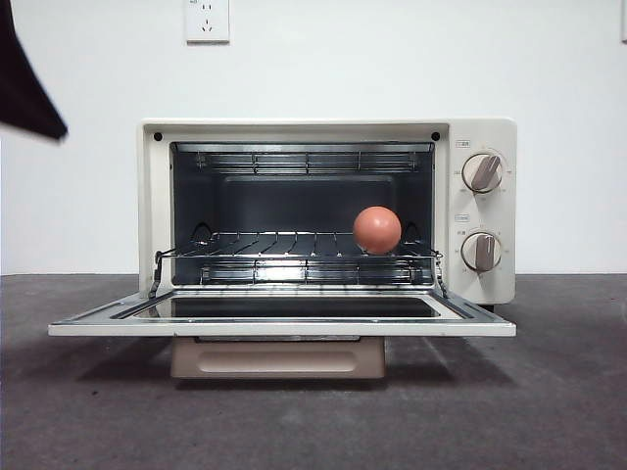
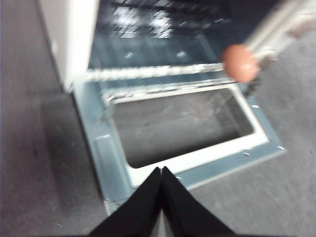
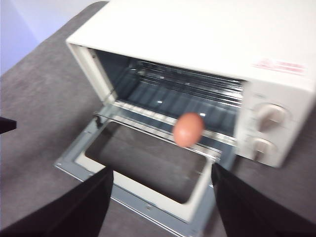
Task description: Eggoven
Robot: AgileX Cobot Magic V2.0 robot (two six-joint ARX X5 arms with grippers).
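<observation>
A: What do you have around the toaster oven (image 1: 328, 211)?

B: I see it on a dark grey table (image 1: 549, 401) against a white wall, with a wall socket (image 1: 207, 20) above it. Its door (image 1: 282, 318) is dropped flat toward me, and the beige handle (image 1: 278, 357) hangs below the door's front edge. Two knobs (image 1: 482, 172) sit on the oven's right panel, one over the other.

A: And the egg?

B: The egg (image 1: 377, 230) rests on the wire rack (image 1: 294, 245) inside the oven, toward the knob side, near the rack's front edge. Nothing stands in front of it.

A: The grippers?

B: My left gripper (image 2: 161, 170) has its jaws pressed together, empty, above the outer edge of the open door. My right gripper (image 3: 160, 173) has its jaws spread wide, empty, also out in front of the door.

A: Anything unclear?

B: Both wrist views are blurred. In the front view only a black tip (image 1: 24, 78) shows up and to the left of the oven, and it is my left gripper
</observation>
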